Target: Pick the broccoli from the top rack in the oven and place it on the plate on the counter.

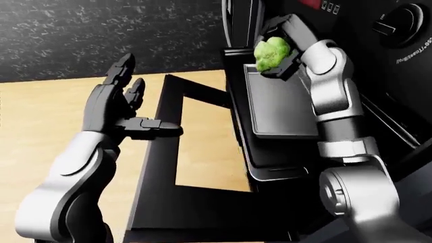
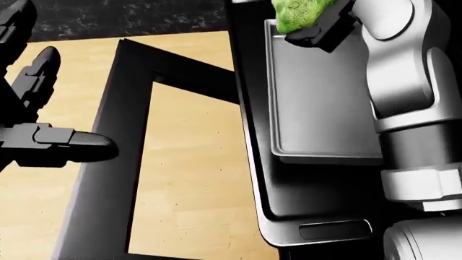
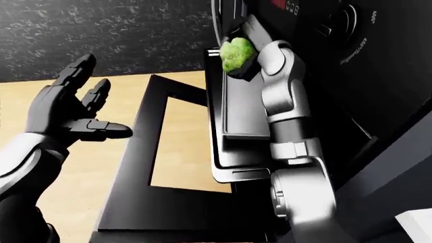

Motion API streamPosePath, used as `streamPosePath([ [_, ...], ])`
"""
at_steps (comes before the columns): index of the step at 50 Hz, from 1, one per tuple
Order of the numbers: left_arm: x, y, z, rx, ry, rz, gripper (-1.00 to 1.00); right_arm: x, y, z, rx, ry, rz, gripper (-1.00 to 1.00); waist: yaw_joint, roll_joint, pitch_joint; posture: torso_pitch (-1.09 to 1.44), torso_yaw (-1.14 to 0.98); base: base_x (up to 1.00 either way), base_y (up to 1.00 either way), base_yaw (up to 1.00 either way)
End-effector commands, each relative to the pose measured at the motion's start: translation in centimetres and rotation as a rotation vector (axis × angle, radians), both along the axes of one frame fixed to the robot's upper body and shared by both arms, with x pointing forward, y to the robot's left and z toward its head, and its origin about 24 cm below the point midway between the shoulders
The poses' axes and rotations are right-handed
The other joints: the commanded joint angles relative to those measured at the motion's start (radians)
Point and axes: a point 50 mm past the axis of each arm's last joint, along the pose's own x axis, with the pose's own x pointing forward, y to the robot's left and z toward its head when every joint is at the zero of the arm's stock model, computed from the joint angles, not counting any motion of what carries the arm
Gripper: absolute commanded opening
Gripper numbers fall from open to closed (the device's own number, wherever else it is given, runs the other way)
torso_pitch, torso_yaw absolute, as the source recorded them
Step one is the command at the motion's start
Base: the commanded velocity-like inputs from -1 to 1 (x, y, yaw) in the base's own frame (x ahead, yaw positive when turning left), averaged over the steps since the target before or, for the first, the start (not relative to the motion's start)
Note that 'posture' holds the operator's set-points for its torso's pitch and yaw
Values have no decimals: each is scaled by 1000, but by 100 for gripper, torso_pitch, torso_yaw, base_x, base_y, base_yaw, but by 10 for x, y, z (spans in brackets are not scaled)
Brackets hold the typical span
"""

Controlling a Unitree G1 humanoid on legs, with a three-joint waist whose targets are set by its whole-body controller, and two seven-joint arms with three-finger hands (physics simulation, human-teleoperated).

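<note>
Your right hand (image 1: 282, 46) grips the broccoli (image 1: 271, 52), held clear above the tray (image 1: 280, 109); your left hand (image 1: 118, 109) is open, fingers spread, beside the oven door (image 1: 162, 167)

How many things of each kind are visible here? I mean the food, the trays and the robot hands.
broccoli: 1
tray: 1
robot hands: 2, the left hand open and the right hand closed on the broccoli
Total: 4
</note>
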Motion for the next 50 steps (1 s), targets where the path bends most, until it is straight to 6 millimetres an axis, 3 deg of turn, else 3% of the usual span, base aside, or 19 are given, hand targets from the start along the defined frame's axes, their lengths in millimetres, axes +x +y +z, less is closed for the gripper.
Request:
streamPosePath([
  [1,-5,4,15,6,-85,29,100,-8,8,26,-10,-105,35,-73,11,-7,-33,0,0,-69,26,0],
  [6,-6,5,16,4,-87,30,100,-15,12,32,-14,-122,49,-76,33,25,-13,0,0,-81,33,0],
  [9,-5,4,13,6,-85,28,100,-15,11,30,-20,-121,51,-76,39,107,-31,0,0,-85,34,0],
  [10,-6,4,13,6,-84,27,100,-16,10,31,-15,-125,51,-77,48,100,-15,0,0,-85,34,0],
  [13,-6,4,13,7,-84,27,100,-19,9,35,-9,-134,51,-77,48,110,-32,0,0,-88,34,0],
  [23,-5,1,10,11,-81,22,100,-27,-3,30,20,-139,38,-100,13,67,2,0,0,-88,30,0],
  [25,-5,1,11,12,-82,21,100,-30,-5,31,34,-144,35,-100,16,18,10,0,0,-23,4,0],
  [26,-5,0,11,12,-82,20,100,-30,-5,31,35,-145,35,-100,16,-17,39,0,0,0,0,0],
  [27,-4,0,11,12,-83,19,100,-30,-7,30,43,-146,29,-100,18,-67,34,0,0,0,0,0],
  [28,-4,-2,9,15,-78,15,100,-36,-13,31,96,-156,21,-100,-6,-67,21,0,0,0,0,-78],
  [29,-4,-3,8,15,-78,14,100,-37,-13,31,102,-159,21,-100,-18,-14,63,0,0,0,0,-84],
  [31,-4,-3,8,16,-78,13,100,-38,-13,30,104,-158,24,-100,-5,-29,-2,0,0,0,0,-88],
  [32,-4,-3,8,16,-78,12,100,-38,-14,30,106,-160,25,-100,-4,-21,-8,0,0,0,0,-88],
  [36,-5,-3,7,17,-77,12,100,-39,-17,29,113,-166,22,-100,1,39,27,0,0,0,0,-86],
  [38,-4,-3,7,16,-77,12,100,-40,-18,29,114,-166,21,-100,-3,90,33,0,0,0,0,-78],
  [39,-4,-4,7,16,-77,12,100,-40,-18,28,116,-164,20,-100,-2,138,21,0,0,0,0,-77],
  [41,-4,-4,7,17,-77,11,100,-40,-19,27,120,-161,17,-100,-6,110,51,0,0,0,0,-77],
  [46,-5,-5,7,18,-79,8,100,-41,-21,28,133,-164,8,-100,-10,65,29,0,0,0,0,-78],
  [50,-3,-4,7,17,-80,7,100,-42,-20,29,132,-163,9,-100,2,1,17,0,0,0,0,-77],
])
